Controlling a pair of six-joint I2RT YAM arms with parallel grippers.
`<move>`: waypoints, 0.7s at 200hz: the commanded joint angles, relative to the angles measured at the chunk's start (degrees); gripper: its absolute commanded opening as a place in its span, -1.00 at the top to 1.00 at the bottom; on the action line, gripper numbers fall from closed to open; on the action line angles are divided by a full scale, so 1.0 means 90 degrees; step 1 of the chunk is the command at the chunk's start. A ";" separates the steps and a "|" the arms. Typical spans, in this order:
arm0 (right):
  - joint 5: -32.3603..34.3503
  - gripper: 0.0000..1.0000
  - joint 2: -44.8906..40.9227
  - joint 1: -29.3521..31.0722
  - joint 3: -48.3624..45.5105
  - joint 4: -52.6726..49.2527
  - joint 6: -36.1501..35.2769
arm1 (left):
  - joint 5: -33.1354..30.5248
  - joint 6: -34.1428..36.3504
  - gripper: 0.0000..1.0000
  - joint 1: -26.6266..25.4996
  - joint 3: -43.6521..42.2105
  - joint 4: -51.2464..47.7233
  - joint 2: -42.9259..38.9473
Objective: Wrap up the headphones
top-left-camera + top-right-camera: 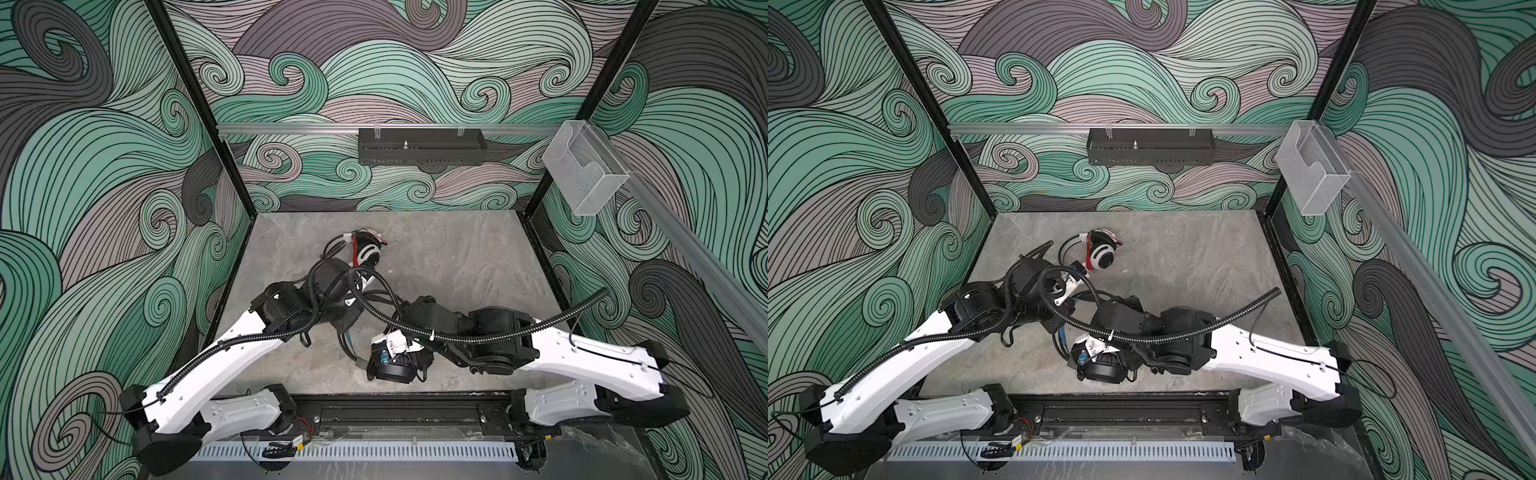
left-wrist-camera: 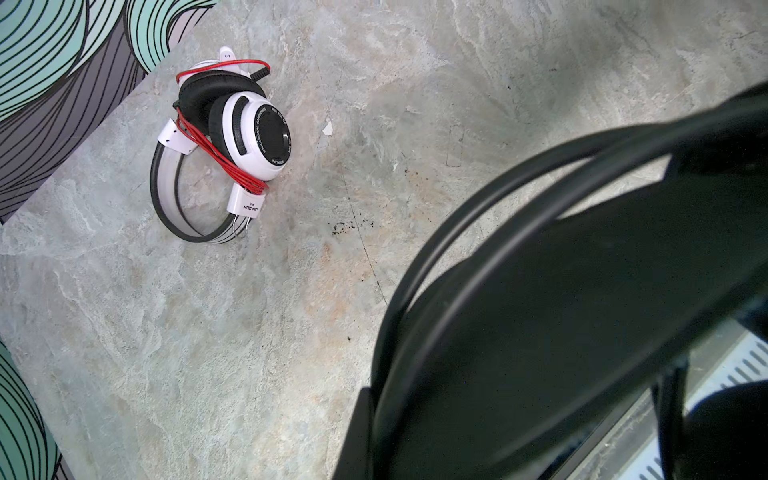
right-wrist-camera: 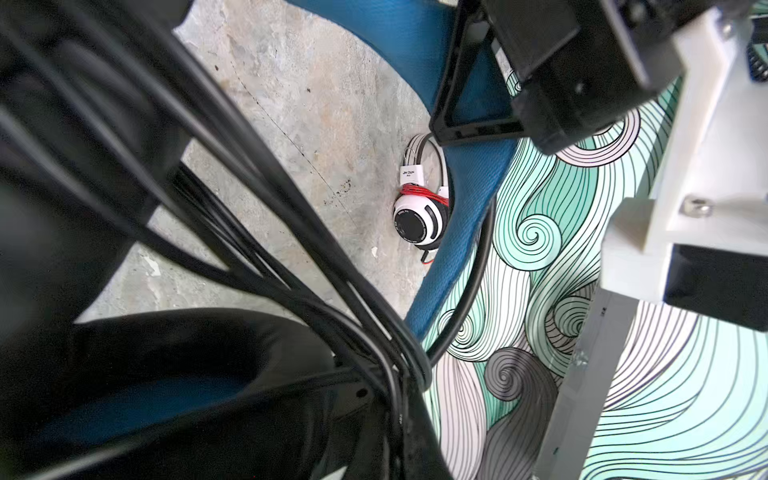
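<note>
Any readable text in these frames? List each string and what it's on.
"JIN DUN": on the slider of the white headset, readable in both wrist views.
"...CATIONAL EARPHONES": ring print on its earcup; the start is unclear.
Rest of the ring print, and the small line under "JIN DUN": too small to read.
Black headset: no text visible.

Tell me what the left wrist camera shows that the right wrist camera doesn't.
Only the left wrist view shows the white headphones whole, plus a slotted cable tray. Only the right wrist view shows the blue band of the black headphones, which hides part of the white pair. Both show the white headphones lying on the grey table with the red cord wound around them.
</note>
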 commanded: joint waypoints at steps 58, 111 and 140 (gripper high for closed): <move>0.0086 0.88 -0.0435 -0.0584 -0.0387 0.0205 0.0085 | 0.0778 0.0167 1.00 -0.0203 0.0136 -0.0341 -0.0276; -0.0757 0.76 -0.0357 -0.0726 -0.0945 0.0208 0.0811 | 0.0813 0.0137 1.00 -0.0212 0.0273 -0.0349 -0.0210; -0.1173 0.68 -0.0348 -0.0937 -0.1337 0.0390 0.1081 | 0.0793 0.0081 1.00 -0.0219 0.0278 -0.0316 -0.0112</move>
